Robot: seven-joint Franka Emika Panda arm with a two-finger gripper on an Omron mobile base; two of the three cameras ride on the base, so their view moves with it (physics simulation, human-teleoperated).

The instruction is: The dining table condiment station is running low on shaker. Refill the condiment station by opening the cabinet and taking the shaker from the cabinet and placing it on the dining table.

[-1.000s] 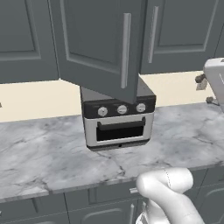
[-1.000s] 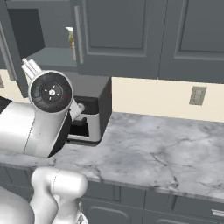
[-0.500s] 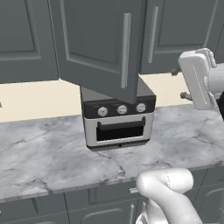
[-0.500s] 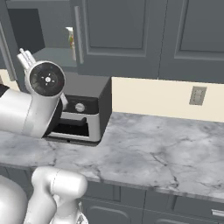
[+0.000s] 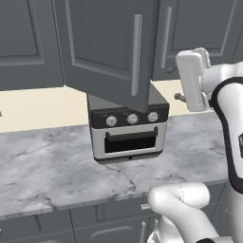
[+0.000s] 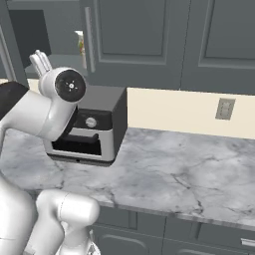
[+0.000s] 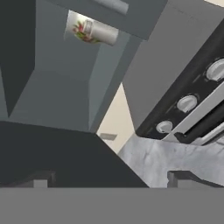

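One step of this job is still under way: the cabinet (image 5: 109, 52) door is only partly open, hanging out over the toaster oven (image 5: 129, 130) on the marble counter (image 5: 47, 166). So I'd say we're still at the door-opening stage, going for the door's inner side to push it wider.

The gripper (image 7: 109, 177) has its two dark fingertips (image 7: 181, 177) spread far apart with nothing between them, so it's open and empty. From the left base view the hand sits up at cabinet height, off to the right of the open door. In the hand view it's tipped over and looking into the cabinet from above its floor, with the oven's knobs on one side.

I can spot the shaker itself. What I can see inside the cabinet is the white floral shaker (image 7: 91, 30) on the shelf, also peeking past the door edge in the right base view. The shaker is on that shelf, above and beyond the fingers, well apart from them.

Next move, as I see it: bring the hand round the door edge to its inner side, and push the door wider without knocking the shaker.
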